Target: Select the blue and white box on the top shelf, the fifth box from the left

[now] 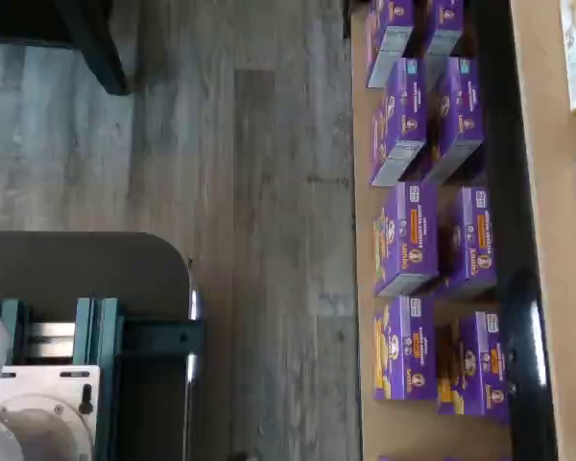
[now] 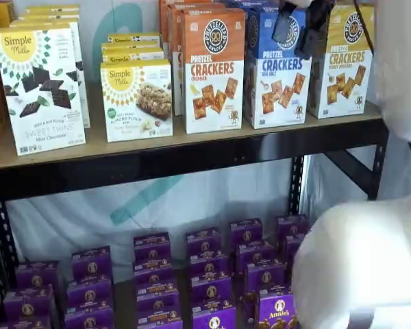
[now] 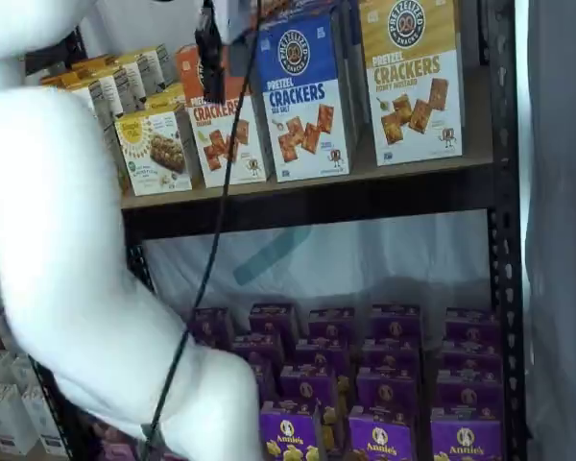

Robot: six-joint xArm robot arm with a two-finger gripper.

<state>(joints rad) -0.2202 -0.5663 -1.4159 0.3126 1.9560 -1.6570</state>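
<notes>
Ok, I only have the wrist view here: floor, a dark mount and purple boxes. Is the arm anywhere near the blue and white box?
Observer: Yes. In a shelf view the gripper hangs from the top edge, in front of the upper part of the blue and white box, which stands on the top shelf.
Operator: Are the jaws open or shut on it?
Observer: Open. The box's round logo shows through the gap between them, and they hold nothing.
</notes>
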